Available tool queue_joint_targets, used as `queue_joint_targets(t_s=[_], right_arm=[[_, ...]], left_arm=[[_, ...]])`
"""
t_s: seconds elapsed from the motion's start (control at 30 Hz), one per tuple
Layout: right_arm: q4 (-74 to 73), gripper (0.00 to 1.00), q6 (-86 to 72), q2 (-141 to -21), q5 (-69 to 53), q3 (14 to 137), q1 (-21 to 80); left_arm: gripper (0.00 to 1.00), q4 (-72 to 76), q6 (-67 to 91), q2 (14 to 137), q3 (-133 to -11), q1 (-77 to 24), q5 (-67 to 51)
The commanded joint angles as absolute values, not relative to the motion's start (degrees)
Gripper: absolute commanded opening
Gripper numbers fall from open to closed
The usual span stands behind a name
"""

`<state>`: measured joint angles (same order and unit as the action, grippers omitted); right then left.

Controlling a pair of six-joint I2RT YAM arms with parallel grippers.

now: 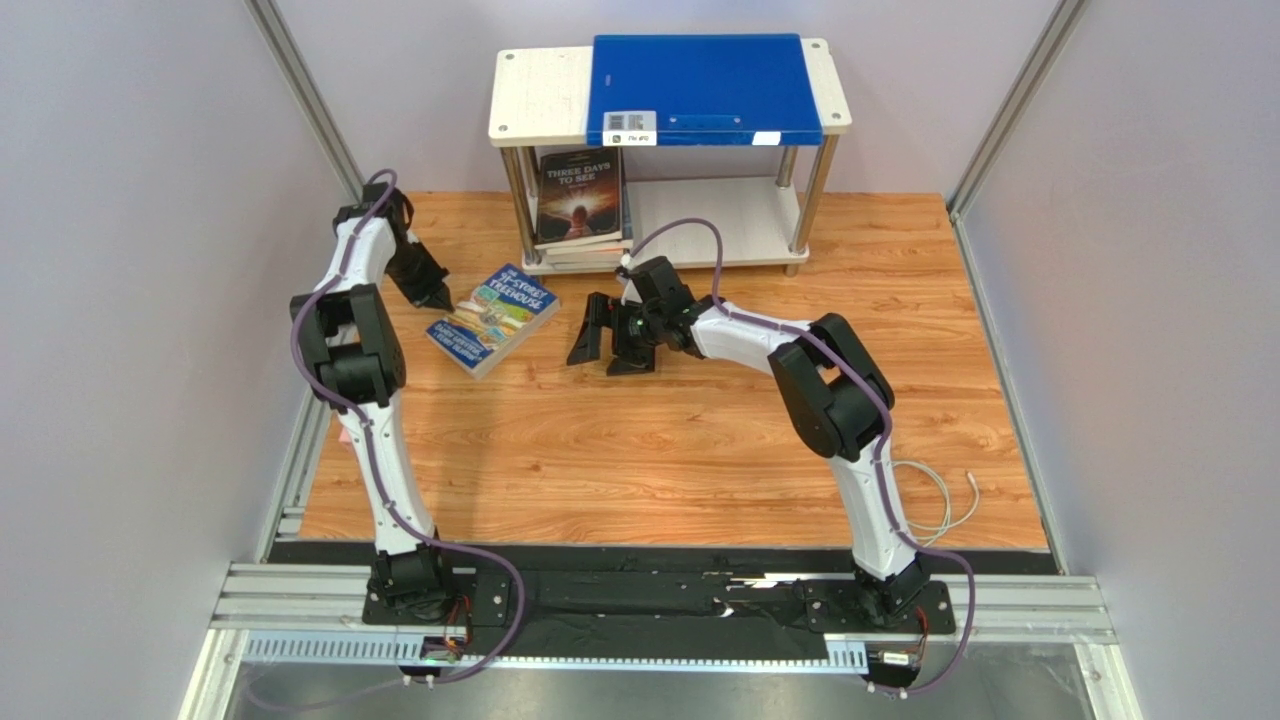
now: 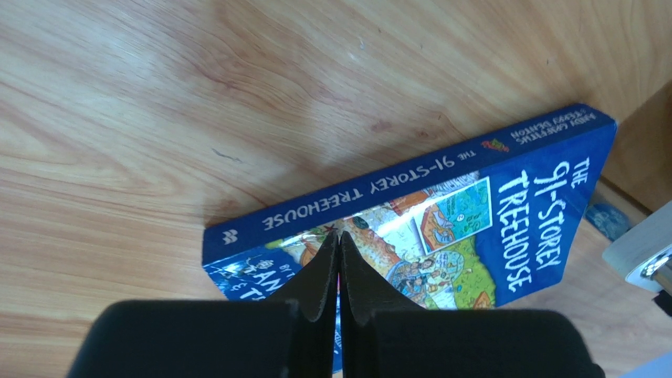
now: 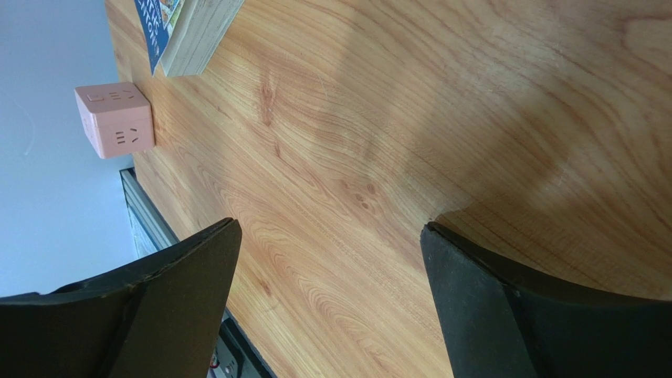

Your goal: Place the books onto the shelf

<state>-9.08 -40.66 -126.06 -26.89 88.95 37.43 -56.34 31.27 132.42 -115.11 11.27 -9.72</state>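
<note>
Blue "91-Storey Treehouse" paperback [image 2: 442, 213] flat on wooden tabletop [image 1: 676, 435], cover up, L of centre, close to white two-tier shelf [image 1: 526, 98] at far edge. Not shelved yet. At L end of lower board: dark "Three Days to See" book [image 1: 580, 195] facing camera on top of a small pile of other books; count unclear, likewise whether flat or leaning. On top board: big blue folder [image 1: 706, 90] w/ white label, not part of job.

L gripper [image 2: 339, 236] fully shut, fingers [image 2: 319, 276] pressed together w/ nothing btw them, tips over cover just inside spine edge. Cannot tell whether touching cover or just above. Looks like prep for a push or press, not a grasp. R gripper [image 1: 607, 342] wide open, empty, low over bare wood to R of paperback. Pink power-socket cube [image 3: 116, 120] at table edge near paperback, visible from R wrist, and partly from top view behind L arm.

Risks, by judgement: w/ closed tips bearing near spine, likely to pivot rather than slide straight, so could swing clear of R gripper. Too light a press → slip on glossy cover; too hard → creased cover. If shoved twd shelf, may jam against pile or topple it. Also possible arm-to-arm clash, w/ R closing in under L.
</note>
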Motion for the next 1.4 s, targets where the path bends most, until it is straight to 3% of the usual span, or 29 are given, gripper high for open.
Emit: queue_joint_targets(t_s=[0.0,0.27,0.67,1.1,1.37], right_arm=[[-10.5,0.94,-39.9,-124.5,-24.5,90.3,37.5],[-9.8,0.93,-40.1,-122.4,-24.0,87.7,37.5],[-9.8,0.93,-39.6,-122.0,-22.5,85.6,37.5],[-6.1,0.88,-41.1,-122.2,-22.3,86.1,37.4],[-1.5,0.72,-43.1,-118.9,-25.0,81.3,38.9]], left_arm=[[0.0,-61.4,28.1,135.0,-120.8,10.9,-14.6],[0.0,-65.7,30.8,139.2,-128.7,10.9,-3.9],[0.0,-67.8,25.8,144.3,-132.3,7.5,-13.1],[0.0,-56.7,25.6,125.6,-99.8,-5.5,-15.4],[0.0,-50.8,28.2,120.1,-90.9,-8.8,-16.3]])
